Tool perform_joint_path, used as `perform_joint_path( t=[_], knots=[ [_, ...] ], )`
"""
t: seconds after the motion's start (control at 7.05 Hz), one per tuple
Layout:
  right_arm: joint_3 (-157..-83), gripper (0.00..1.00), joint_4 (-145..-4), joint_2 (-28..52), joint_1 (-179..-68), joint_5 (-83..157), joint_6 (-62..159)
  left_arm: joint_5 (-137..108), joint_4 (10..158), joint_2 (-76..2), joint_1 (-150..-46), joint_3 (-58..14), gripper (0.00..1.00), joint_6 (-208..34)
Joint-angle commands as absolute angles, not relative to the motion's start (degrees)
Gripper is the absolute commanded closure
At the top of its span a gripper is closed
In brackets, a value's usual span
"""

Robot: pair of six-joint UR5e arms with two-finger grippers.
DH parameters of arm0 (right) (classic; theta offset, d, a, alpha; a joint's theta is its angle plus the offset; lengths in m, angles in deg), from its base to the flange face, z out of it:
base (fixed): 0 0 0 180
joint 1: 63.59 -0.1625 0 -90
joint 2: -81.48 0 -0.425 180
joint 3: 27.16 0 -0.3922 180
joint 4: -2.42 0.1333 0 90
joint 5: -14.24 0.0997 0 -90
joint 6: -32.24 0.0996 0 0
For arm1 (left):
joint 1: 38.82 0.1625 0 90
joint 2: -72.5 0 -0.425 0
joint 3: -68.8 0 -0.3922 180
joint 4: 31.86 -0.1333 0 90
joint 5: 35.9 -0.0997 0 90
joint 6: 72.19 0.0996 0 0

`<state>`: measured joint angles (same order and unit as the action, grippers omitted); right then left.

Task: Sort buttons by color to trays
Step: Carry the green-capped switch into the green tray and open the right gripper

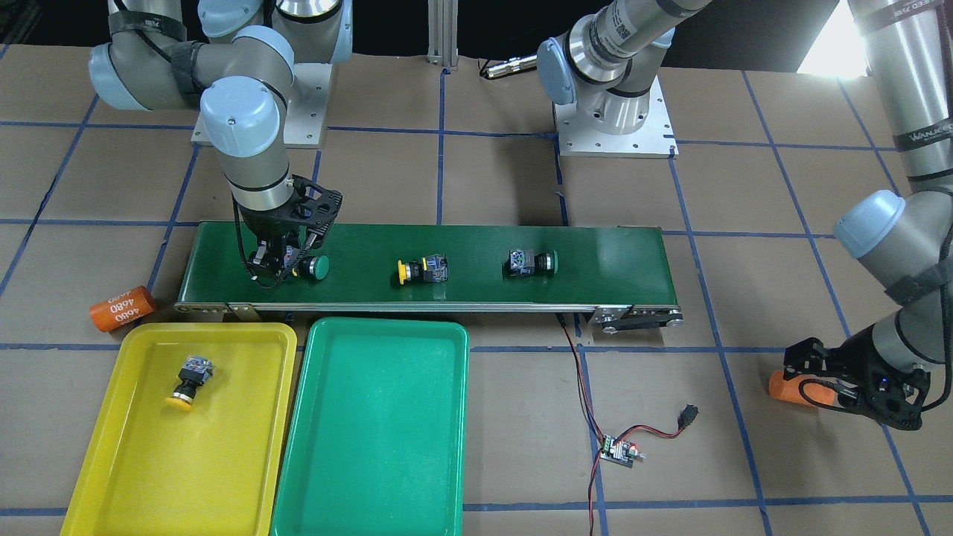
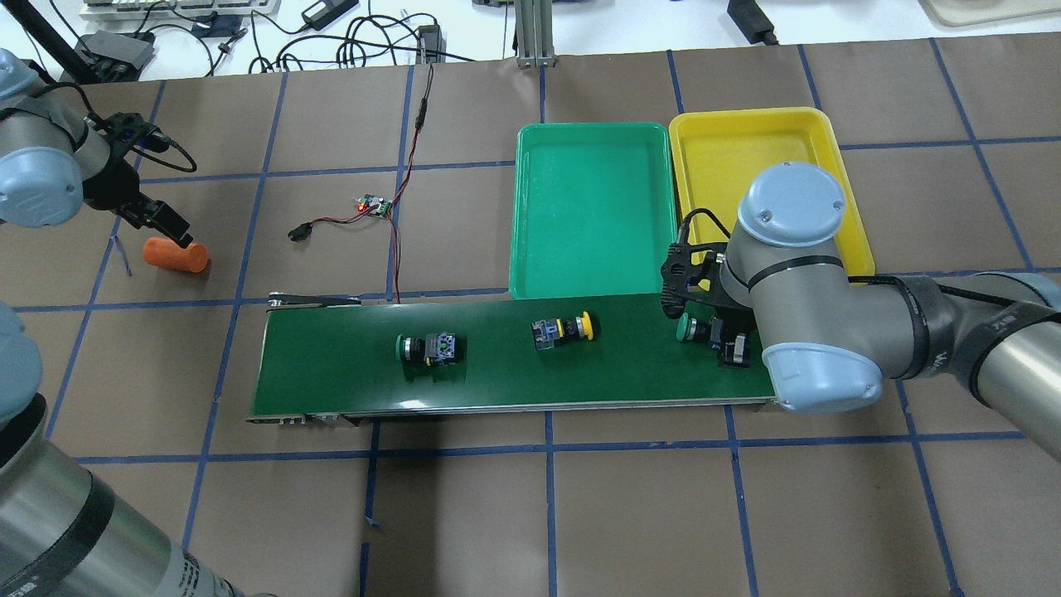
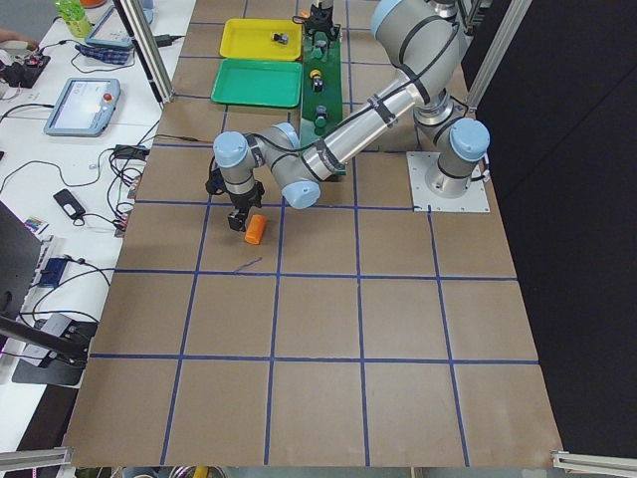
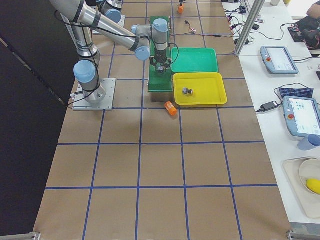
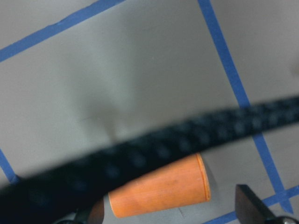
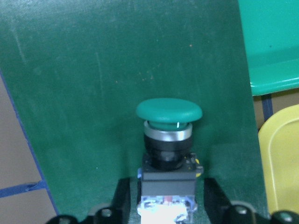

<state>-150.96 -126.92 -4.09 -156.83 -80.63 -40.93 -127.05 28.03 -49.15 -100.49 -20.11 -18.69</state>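
Note:
My right gripper [image 1: 292,264] is down on the belt, closing on the body of a green-capped button [image 1: 316,266], which fills the right wrist view [image 6: 168,112]. A yellow-capped button [image 1: 417,270] and a second green-capped button [image 1: 532,262] lie further along the belt. Another yellow-capped button [image 1: 190,380] lies in the yellow tray [image 1: 186,469]. The green tray [image 1: 372,439] beside it holds nothing. My left gripper [image 1: 811,387] is open, far from the belt, with its fingers either side of an orange cylinder [image 5: 159,191].
The long dark-green conveyor belt [image 1: 461,249] runs across the table behind the trays. A second orange cylinder [image 1: 121,307] lies by the yellow tray's corner. A small circuit board [image 1: 618,450] with red-black wires lies between the trays and my left gripper.

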Motion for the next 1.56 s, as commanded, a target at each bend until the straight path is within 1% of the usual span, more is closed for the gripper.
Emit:
perform_joint_path(
  t=[0.0,0.14,0.28,0.43,0.57,0.71,0.85,0.99,1.42],
  knots=[
    [-149.8,0.93,-127.0,-4.1,-156.9,-80.5,-40.8,-126.6,28.1,-49.7,-100.3,-20.7,0.00,-18.7],
    [-146.6,0.97,-127.0,-3.3,-156.9,-80.3,-40.8,-126.6,28.0,-50.0,-100.2,-20.3,0.00,-18.8],
    [-140.9,0.97,-126.7,0.3,-157.0,-80.3,-40.8,-126.6,28.0,-50.4,-100.1,-20.1,0.00,-20.3],
    [-133.8,0.97,-125.9,5.2,-157.9,-79.4,-40.6,-126.6,28.0,-50.5,-100.1,-20.1,0.00,-24.9],
    [-129.3,0.96,-126.9,8.5,-160.2,-77.5,-41.4,-126.6,28.0,-50.5,-100.1,-20.3,0.00,-25.7],
    [-127.7,0.91,-131.4,11.7,-162.6,-76.3,-41.9,-126.7,28.0,-51.0,-100.1,-20.1,0.00,-25.5],
    [-127.9,0.64,-133.5,12.6,-162.9,-76.1,-41.9,-126.7,27.3,-51.2,-100.1,-20.0,0.00,-25.1],
    [-127.9,0.01,-133.5,12.8,-162.7,-76.4,-41.3,-126.8,26.2,-51.1,-100.1,-20.1,0.00,-25.4],
    [-129.4,0.00,-131.6,11.4,-161.7,-77.3,-41.1,-126.8,26.0,-51.5,-99.9,-19.9,0.00,-24.7]
  ],
)
